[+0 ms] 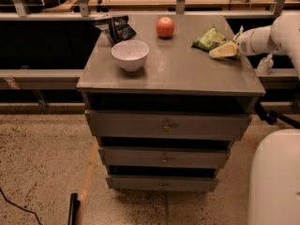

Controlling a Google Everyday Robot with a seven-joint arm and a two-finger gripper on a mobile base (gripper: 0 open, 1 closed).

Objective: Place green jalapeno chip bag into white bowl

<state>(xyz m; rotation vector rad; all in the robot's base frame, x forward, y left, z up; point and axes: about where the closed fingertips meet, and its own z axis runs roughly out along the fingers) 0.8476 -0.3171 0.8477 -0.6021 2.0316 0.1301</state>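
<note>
Green bag (pixel 209 38), right rear corner: likely light, crinkly, slippery; you should pinch its crimped edge. Gripper (pixel 224 50) against it; grip state cannot be told.

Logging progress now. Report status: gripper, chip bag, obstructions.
Gripper at green jalapeno chip bag, right rear of cabinet top. Bag not in white bowl. Apple behind direct path.

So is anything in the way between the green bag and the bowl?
Nothing visible. The end effector is at the green bag, on the right side of the cabinet top, and bare top lies between the bag and the bowl. The apple sits farther back, just off that line; the dark bag is behind the bowl.
</note>
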